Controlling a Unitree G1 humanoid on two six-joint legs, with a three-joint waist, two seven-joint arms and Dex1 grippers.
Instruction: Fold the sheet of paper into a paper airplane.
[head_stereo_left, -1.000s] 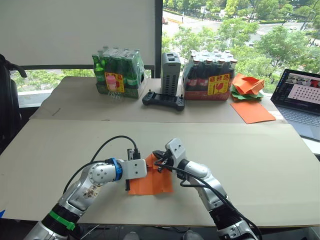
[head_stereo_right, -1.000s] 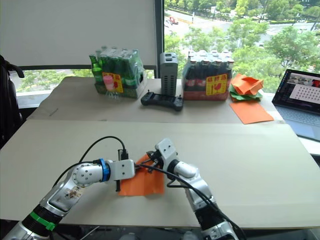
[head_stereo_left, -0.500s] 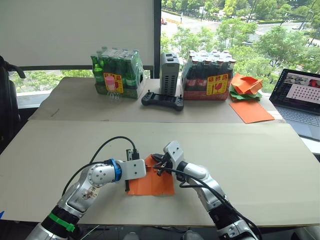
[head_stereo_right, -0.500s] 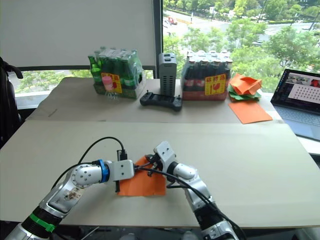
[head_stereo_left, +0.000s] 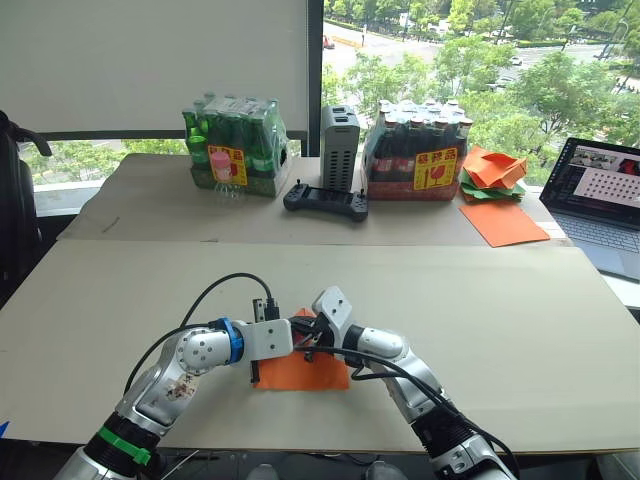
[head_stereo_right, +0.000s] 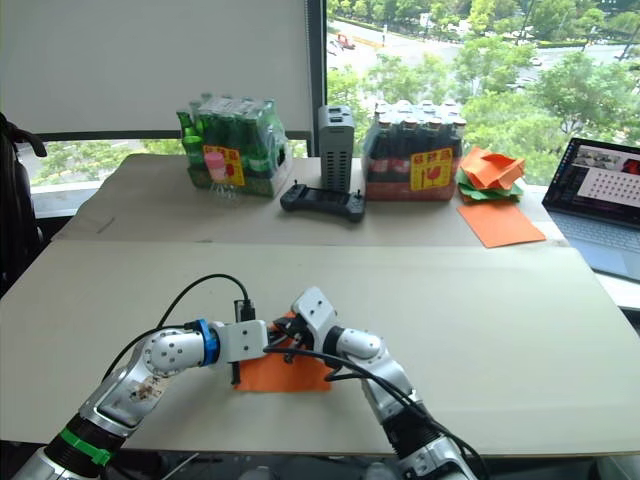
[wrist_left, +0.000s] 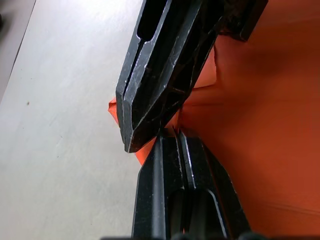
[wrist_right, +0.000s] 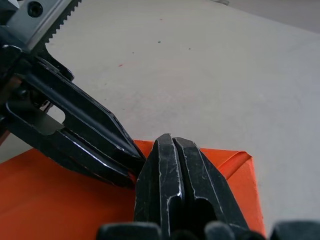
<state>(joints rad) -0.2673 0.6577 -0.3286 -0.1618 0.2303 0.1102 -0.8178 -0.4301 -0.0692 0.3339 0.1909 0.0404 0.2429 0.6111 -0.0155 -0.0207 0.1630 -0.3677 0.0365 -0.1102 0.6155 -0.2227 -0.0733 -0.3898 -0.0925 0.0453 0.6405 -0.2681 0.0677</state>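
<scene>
On the near cardboard table (head_stereo_left: 520, 330), the left gripper (wrist_left: 172, 137) lies low over the sheet of paper (head_stereo_left: 305, 372), its two black fingers pressed together at the sheet's far left corner. The paper is flat on the table, near the front edge, between the two arms. The right gripper (wrist_right: 170, 145), fingers also pressed together, has slid leftward since a second ago; its tip now meets the left gripper's tip over the same folded corner (the wrist views show the two tips touching or nearly so).

Along the far table, left to right: a shrink-wrapped pack of green bottles (head_stereo_left: 235, 145) with a yellow and pink label whose writing is too small to read, a black handheld controller (head_stereo_left: 325, 201), a grey upright box (head_stereo_left: 340, 145), a pack of dark bottles (head_stereo_left: 415, 150) with a yellow label bearing red marks I cannot read, a heap of orange and green paper shapes (head_stereo_left: 493, 172), a smooth orange sheet (head_stereo_left: 504, 222), and an open laptop (head_stereo_left: 600, 205).
</scene>
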